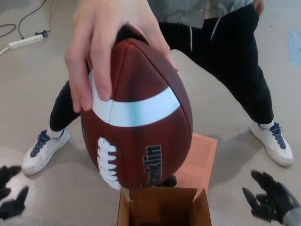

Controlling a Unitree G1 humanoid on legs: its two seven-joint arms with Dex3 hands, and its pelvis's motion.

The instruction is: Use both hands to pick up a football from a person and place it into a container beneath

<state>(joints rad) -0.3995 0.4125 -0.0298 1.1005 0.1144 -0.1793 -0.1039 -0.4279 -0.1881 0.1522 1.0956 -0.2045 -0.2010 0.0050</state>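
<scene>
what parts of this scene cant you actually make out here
All in the head view:
- Cardboard box: its bottom is cut off by the lower edge.
- Left robot hand: partly cut off by the left edge.
- Orange mat: mostly hidden behind the football.
- Person's hand: the wrist is cut off by the top edge.
- Right robot hand: blurred.
</scene>
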